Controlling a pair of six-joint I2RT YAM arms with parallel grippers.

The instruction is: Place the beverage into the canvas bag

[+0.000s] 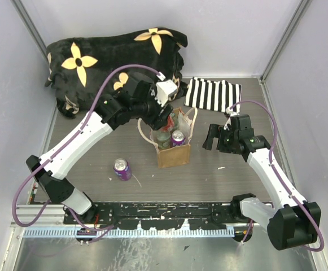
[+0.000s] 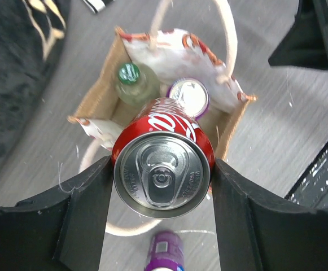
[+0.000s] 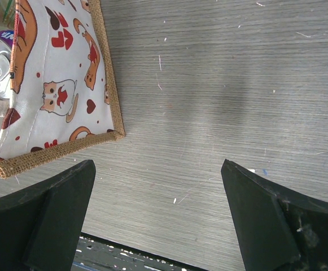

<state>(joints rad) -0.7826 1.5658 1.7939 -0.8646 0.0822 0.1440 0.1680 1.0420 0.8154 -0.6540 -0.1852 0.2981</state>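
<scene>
A red cola can (image 2: 162,169), the beverage, is clamped between my left gripper's (image 2: 162,170) fingers, top facing the camera. It hangs right above the open mouth of the tan canvas bag (image 2: 96,93). Inside the bag stand a green-capped bottle (image 2: 128,73) and a purple can (image 2: 189,96). From above, my left gripper (image 1: 162,121) hovers over the bag (image 1: 174,157) at mid-table. To the bag's right my right gripper (image 1: 211,137) is wide open and holds nothing; its wrist view shows the gripper (image 3: 158,214) over bare table beside the bag's cat-printed side (image 3: 62,84).
A second purple can (image 1: 122,169) stands on the table left of the bag, also seen below the held can (image 2: 165,254). A black-and-white striped cloth (image 1: 213,94) lies at the back right. A black blanket with yellow flowers (image 1: 116,59) fills the back left. Walls enclose the table.
</scene>
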